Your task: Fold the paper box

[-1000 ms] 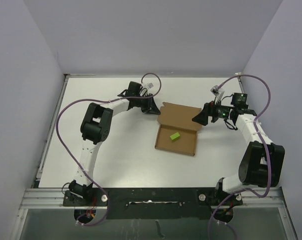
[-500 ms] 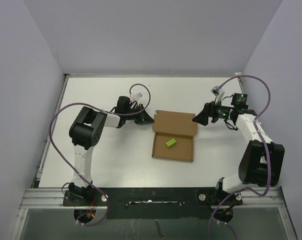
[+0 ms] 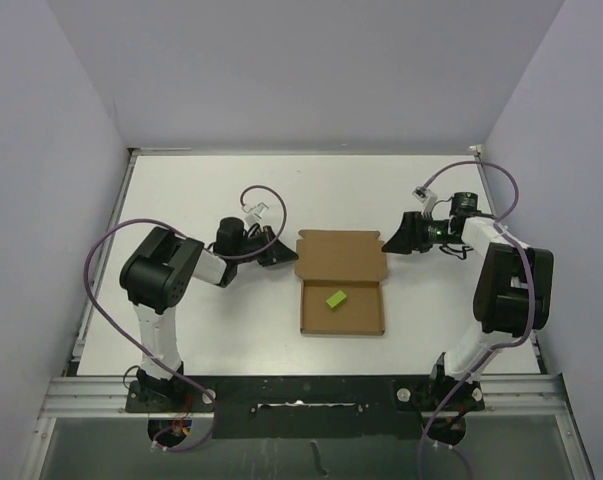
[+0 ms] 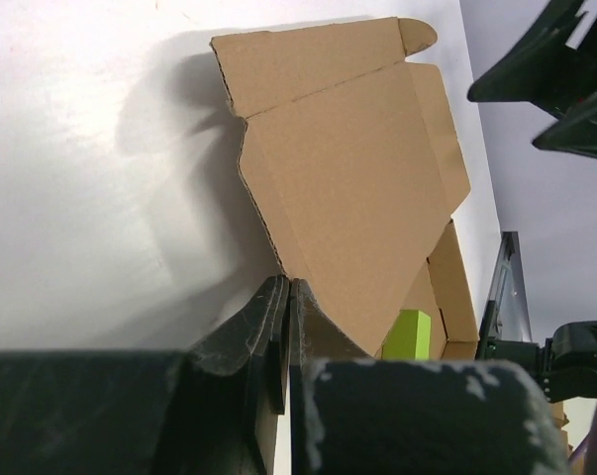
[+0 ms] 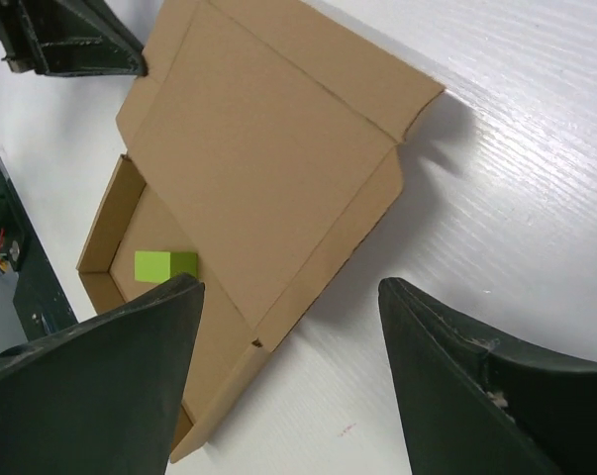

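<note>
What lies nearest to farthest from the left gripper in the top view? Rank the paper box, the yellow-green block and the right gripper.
Measured from the left gripper:
1. paper box: right beside it, with the lid's left edge meeting the gripper.
2. yellow-green block: inside the box's tray, nearer the arm bases.
3. right gripper: across the box, at the lid's right corner.

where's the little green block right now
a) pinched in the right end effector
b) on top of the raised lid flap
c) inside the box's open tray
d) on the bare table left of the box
c: the green block lies on the floor of the paper box, inside its open tray with the side walls around it, as the top and right wrist views both show.
</note>
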Controlling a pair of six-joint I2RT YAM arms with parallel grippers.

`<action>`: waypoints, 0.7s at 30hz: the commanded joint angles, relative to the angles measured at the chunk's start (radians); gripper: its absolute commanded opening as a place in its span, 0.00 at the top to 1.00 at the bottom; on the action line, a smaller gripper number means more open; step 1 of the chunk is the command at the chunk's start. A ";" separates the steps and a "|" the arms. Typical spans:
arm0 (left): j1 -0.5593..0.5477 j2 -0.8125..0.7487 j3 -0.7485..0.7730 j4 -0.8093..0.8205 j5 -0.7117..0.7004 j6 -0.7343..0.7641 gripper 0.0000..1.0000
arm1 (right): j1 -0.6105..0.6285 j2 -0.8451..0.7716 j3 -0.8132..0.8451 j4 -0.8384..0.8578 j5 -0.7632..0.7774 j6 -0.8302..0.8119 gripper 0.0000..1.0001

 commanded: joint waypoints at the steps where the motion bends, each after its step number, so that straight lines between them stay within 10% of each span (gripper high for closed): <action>1: 0.000 -0.085 -0.063 0.119 -0.007 0.027 1.00 | 0.003 0.056 0.061 -0.034 -0.029 0.026 0.30; 21: -0.010 -0.125 -0.140 0.249 0.009 0.044 1.00 | 0.047 0.179 0.106 -0.033 -0.072 0.101 0.71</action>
